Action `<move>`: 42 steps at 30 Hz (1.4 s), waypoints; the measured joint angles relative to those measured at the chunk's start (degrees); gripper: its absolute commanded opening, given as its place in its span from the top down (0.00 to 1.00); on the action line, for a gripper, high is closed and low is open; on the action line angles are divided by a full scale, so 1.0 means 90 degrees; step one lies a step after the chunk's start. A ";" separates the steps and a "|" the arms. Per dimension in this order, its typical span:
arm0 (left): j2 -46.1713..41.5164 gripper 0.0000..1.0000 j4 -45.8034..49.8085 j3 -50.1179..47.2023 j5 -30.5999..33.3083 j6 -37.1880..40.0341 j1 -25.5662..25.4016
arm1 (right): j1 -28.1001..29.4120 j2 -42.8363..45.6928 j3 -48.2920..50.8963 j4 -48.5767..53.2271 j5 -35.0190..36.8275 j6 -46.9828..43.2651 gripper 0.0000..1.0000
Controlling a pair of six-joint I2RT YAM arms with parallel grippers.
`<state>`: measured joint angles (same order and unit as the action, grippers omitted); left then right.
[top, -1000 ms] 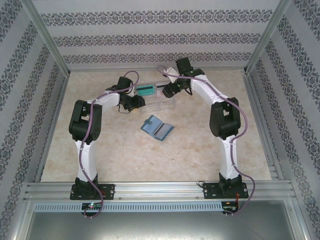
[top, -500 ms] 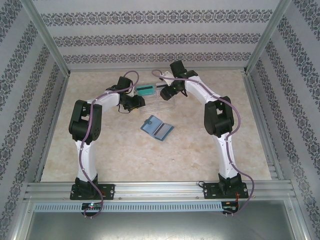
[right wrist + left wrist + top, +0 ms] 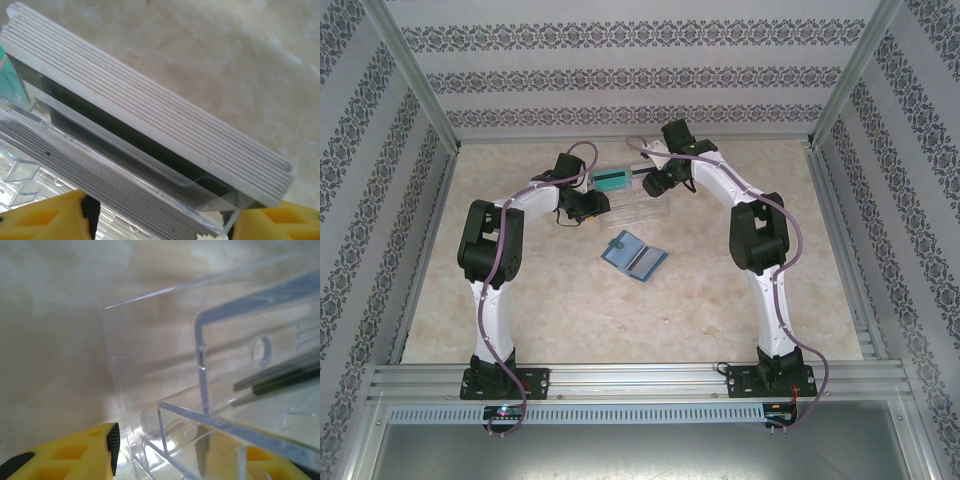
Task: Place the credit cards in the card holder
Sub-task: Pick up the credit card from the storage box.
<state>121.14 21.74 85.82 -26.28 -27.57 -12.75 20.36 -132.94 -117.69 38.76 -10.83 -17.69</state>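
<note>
Two stacks of pale credit cards stand on edge in a clear tray, split by a clear divider. A teal card stands at the tray's far left end; its corner shows in the right wrist view. My right gripper hangs open just over the near stack, holding nothing. My left gripper is open and straddles the tray's left corner, with a small gap at its left pad. Dark card edges show through the acrylic. The teal-blue card holder lies open on the table, nearer than the tray.
The beige table is fenced by aluminium rails and patterned walls. Both arms reach to the far middle, meeting at the tray. Bare tabletop lies between the card holder and the arm bases.
My right arm lowered its gripper slightly over the tray's right end, and is still moving slowly. The left arm, the tray and the card holder have stayed put.
</note>
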 measured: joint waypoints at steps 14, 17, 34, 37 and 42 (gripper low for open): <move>0.0000 0.54 -0.0017 0.0000 0.0002 0.0000 0.0000 | -0.0087 0.0168 0.0012 -0.0175 -0.0243 0.0277 0.53; -0.0002 0.54 -0.0019 -0.0005 0.0019 0.0000 0.0000 | -0.0129 0.0175 0.0012 -0.0192 -0.0265 0.0306 0.63; -0.0012 0.54 -0.0041 -0.0010 0.0078 0.0000 0.0000 | -0.0253 0.0199 0.0012 -0.0163 -0.0729 0.0245 0.85; -0.0015 0.54 -0.0041 -0.0010 0.0080 0.0000 0.0000 | -0.0291 0.0209 0.0012 -0.0124 -0.0809 0.0165 0.89; -0.0017 0.54 -0.0041 -0.0010 0.0100 0.0002 0.0000 | -0.0335 0.0216 0.0012 -0.0080 -0.0993 0.0083 0.96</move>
<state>120.99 21.37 85.73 -25.39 -27.55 -12.75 17.34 -131.00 -117.58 38.04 -19.77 -16.95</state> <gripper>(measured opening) 0.462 0.094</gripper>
